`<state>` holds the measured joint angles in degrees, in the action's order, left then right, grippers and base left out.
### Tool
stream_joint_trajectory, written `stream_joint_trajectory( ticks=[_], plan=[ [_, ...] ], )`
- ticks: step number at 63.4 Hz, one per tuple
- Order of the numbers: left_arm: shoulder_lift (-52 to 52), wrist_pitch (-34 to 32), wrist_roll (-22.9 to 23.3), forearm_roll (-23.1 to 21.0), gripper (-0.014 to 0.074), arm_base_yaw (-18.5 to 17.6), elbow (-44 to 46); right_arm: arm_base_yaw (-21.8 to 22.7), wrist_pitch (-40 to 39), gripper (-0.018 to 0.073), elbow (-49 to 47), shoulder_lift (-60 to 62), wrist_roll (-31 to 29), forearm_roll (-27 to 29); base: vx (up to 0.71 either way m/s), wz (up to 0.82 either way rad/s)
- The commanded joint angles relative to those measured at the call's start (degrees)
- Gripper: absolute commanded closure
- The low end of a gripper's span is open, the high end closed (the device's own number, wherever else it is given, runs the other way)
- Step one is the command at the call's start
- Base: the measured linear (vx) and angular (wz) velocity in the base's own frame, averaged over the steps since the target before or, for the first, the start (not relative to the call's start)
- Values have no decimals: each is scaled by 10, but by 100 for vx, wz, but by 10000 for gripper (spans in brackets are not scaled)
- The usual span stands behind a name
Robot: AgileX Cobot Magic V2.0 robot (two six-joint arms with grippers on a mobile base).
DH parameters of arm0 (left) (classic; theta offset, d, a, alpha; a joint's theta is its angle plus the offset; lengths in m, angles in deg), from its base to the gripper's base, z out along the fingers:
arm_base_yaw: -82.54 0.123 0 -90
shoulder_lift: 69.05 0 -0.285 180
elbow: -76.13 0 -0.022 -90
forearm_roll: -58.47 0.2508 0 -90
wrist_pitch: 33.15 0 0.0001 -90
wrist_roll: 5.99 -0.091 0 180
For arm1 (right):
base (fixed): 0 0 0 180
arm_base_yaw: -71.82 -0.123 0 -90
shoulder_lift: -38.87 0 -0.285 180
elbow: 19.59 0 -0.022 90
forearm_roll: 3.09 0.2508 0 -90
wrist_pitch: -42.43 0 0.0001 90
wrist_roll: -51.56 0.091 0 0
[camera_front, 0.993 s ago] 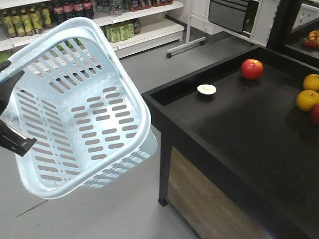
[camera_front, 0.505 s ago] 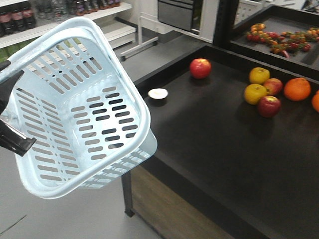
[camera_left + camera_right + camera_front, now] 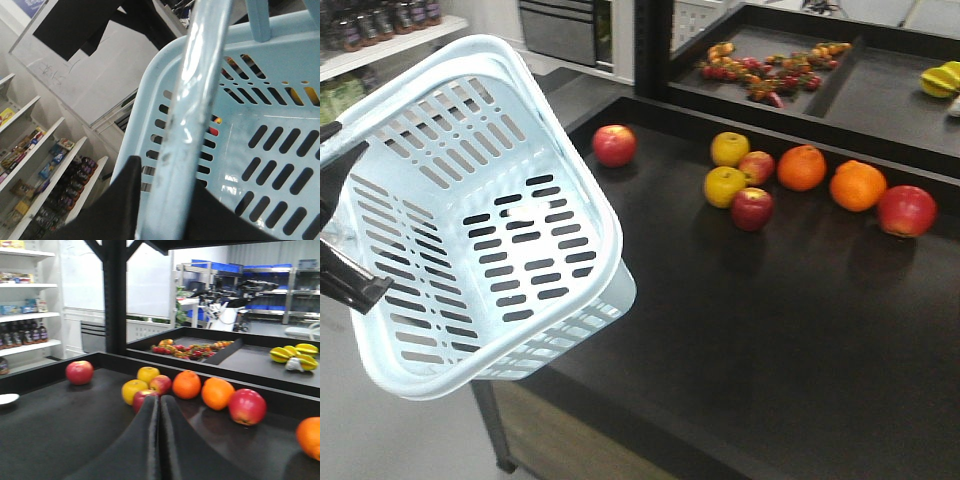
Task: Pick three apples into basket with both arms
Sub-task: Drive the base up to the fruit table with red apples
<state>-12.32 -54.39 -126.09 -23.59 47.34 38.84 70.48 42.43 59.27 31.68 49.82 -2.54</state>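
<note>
Right wrist view: the right pincer (image 3: 160,412) is pressed together, low over the black table (image 3: 50,440). One dark red apple (image 3: 141,399) sits just past its tip, a little to the left. Another red apple (image 3: 247,406) lies farther off to its right. The left pincer (image 3: 162,205) pinches the handle (image 3: 200,75) of the pale blue basket (image 3: 280,150), held up tilted, well apart from the apples.

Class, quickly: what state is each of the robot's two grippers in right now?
Left gripper: closed on the basket handle.
Right gripper: closed, holding nothing.
</note>
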Motion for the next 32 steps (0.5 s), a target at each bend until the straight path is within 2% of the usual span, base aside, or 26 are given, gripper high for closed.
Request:
stream_joint_trajectory(
  ticks=[1, 32],
  plan=[
    [-8, -10, 4, 16, 604, -1, 17, -1, -41, 568, 8, 6, -3, -6, 10, -38],
    [-8, -10, 4, 16, 604, -1, 17, -1, -41, 568, 8, 6, -3, -6, 10, -43]
  ],
)
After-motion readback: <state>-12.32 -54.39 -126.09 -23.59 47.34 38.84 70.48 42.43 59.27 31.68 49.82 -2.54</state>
